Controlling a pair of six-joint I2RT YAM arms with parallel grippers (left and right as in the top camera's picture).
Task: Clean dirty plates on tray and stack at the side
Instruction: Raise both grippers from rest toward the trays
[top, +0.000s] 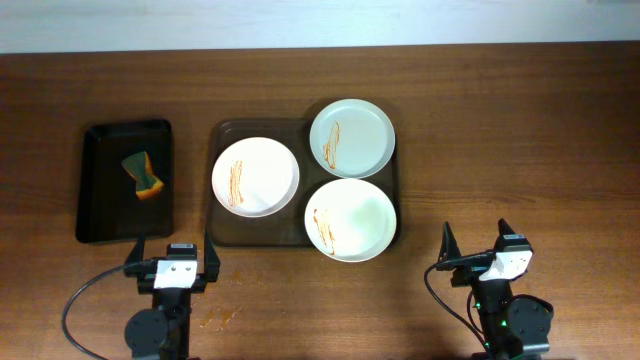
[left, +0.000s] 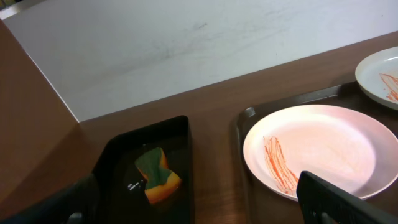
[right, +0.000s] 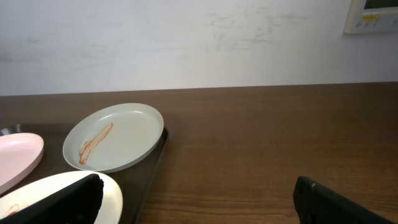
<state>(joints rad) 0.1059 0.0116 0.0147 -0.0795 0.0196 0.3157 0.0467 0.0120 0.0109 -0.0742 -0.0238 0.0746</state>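
Note:
Three sauce-streaked plates lie on the brown tray (top: 222, 232): a pale-pink one at left (top: 256, 176), a pale-green one at the back right (top: 351, 138), a white one at the front right (top: 351, 219). My left gripper (top: 173, 252) is open and empty near the front edge, below the black tray. In the left wrist view its fingers (left: 199, 208) frame the sponge in that tray. My right gripper (top: 476, 246) is open and empty, front right of the tray. Its wrist view (right: 199, 202) shows the pale-green plate (right: 115, 144).
A small black tray (top: 100, 185) at left holds a green and orange sponge (top: 142, 175), also in the left wrist view (left: 157, 174). An orange smear (top: 215, 318) marks the table near the left arm base. Bare wood lies right of the brown tray.

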